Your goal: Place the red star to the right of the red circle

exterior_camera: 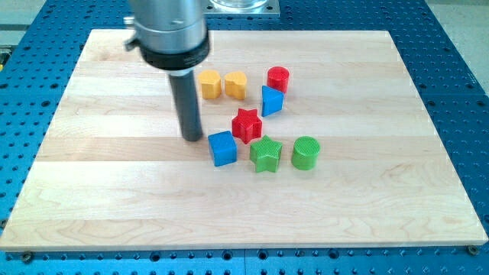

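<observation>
Red star (246, 124) is sitting mid-tabletop (114, 198), below and to the view's left of the red circle (278, 79), with the blue triangle (271, 100) lying between them. My tool is only a bare rod, holding nothing; my tip (192, 138) is resting to the star's left, just beside the blue cube (222, 148). I am judging this the approach step. Next I am needing to steer the star rightward and upward, clearing the triangle, green star (265, 154) and green cylinder (305, 152).
</observation>
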`<move>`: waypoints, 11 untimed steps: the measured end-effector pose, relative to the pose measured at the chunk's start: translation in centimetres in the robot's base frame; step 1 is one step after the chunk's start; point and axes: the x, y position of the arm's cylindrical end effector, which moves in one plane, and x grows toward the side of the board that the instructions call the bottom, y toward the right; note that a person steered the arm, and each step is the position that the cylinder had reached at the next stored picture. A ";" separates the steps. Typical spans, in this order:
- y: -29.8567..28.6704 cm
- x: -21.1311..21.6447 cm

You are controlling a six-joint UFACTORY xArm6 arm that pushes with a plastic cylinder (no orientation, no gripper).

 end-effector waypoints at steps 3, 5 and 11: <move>10.1 -0.2; 14.0 -0.2; 19.0 -6.1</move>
